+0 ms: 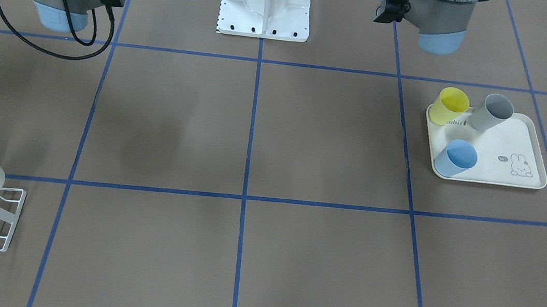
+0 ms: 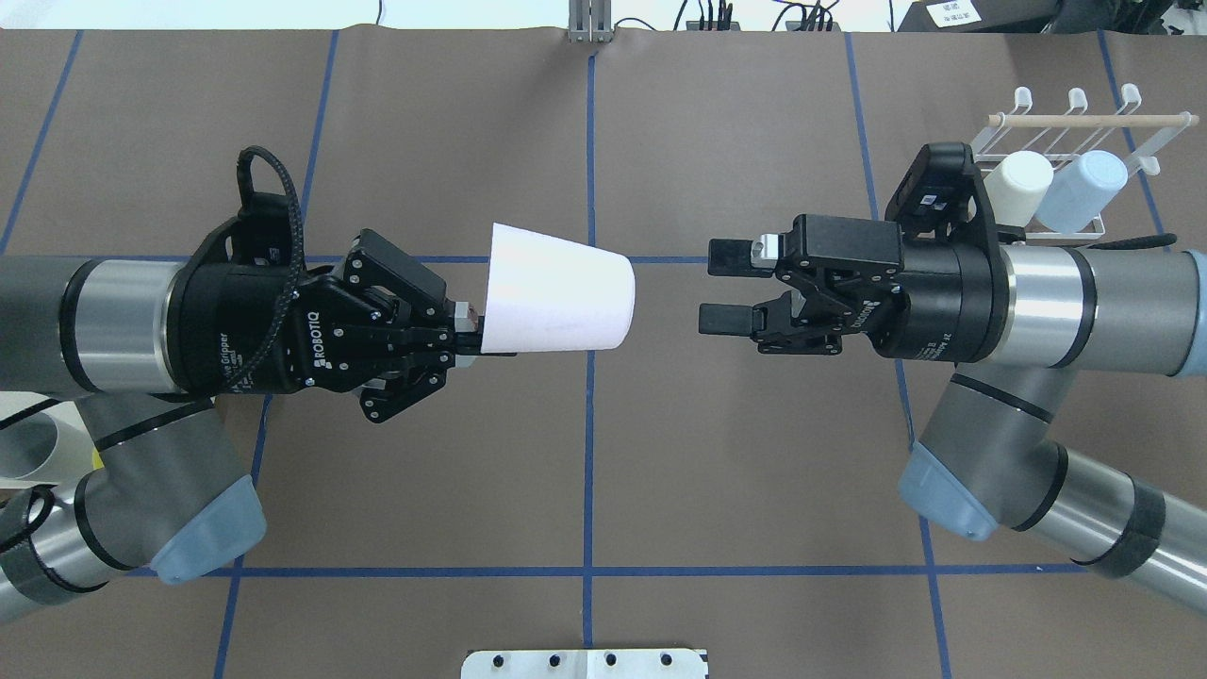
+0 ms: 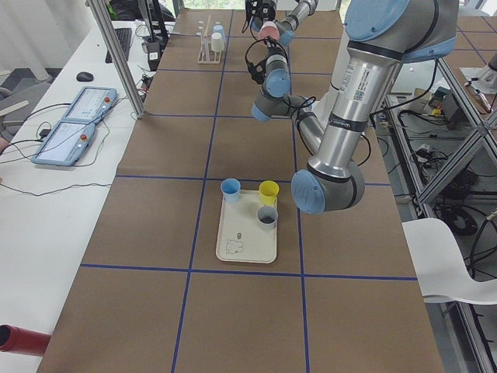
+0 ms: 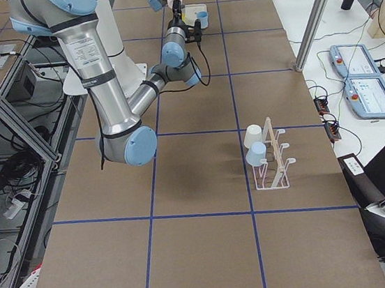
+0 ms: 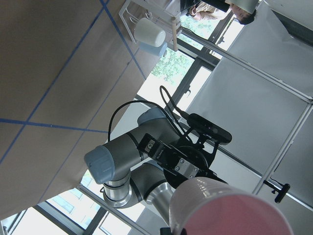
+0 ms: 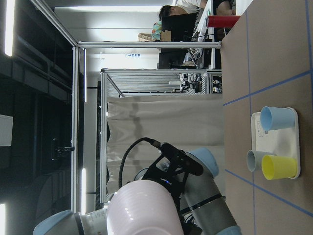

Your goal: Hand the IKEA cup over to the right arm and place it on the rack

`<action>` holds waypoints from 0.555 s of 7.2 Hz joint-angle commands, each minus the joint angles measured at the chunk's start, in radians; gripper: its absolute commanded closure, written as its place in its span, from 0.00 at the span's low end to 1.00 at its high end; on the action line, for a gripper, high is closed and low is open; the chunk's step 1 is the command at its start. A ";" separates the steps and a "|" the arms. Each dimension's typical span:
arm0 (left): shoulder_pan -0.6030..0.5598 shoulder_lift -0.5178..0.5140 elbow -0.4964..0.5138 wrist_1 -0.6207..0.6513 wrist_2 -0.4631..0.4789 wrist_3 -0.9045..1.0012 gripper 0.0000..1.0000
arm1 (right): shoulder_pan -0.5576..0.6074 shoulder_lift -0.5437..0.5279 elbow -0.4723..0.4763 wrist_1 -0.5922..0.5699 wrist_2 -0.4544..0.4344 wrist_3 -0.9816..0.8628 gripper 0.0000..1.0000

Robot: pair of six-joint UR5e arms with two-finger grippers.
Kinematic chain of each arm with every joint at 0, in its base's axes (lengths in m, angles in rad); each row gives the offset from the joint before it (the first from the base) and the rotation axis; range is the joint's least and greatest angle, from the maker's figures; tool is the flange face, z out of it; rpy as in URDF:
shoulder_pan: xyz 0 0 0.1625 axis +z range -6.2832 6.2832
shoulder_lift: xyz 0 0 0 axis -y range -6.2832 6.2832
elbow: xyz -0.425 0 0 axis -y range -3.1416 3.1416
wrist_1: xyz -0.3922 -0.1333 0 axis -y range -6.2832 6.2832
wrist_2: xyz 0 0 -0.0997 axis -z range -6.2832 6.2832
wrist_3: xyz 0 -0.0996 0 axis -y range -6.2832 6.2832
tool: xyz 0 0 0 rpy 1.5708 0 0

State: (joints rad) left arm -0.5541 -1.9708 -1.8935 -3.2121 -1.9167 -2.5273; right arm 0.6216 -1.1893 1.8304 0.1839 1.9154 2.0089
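In the left claw [image 2: 470, 338], a pale tapered cup [image 2: 556, 302], horizontal, held by the rim.

A brown-covered desk [image 1: 337, 145] gridded with blue tape [image 1: 252, 119] stands beside a white side table [image 3: 39, 225] and metal posts [image 3: 116, 58], with a bright window [image 5: 168, 73] and a pale curtain [image 6: 161, 117] beyond.
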 commanded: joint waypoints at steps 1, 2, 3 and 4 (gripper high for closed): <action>0.045 -0.008 0.011 -0.054 0.080 -0.010 1.00 | -0.040 0.039 0.006 0.005 -0.051 0.007 0.01; 0.054 -0.014 0.020 -0.069 0.088 -0.010 1.00 | -0.061 0.045 0.009 0.005 -0.067 0.007 0.01; 0.054 -0.017 0.028 -0.071 0.096 -0.010 1.00 | -0.074 0.045 0.009 0.021 -0.072 0.007 0.01; 0.054 -0.020 0.034 -0.071 0.096 -0.010 1.00 | -0.083 0.043 0.009 0.032 -0.073 0.007 0.01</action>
State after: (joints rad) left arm -0.5021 -1.9870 -1.8674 -3.2794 -1.8258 -2.5371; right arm 0.5527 -1.1463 1.8386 0.2028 1.8481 2.0155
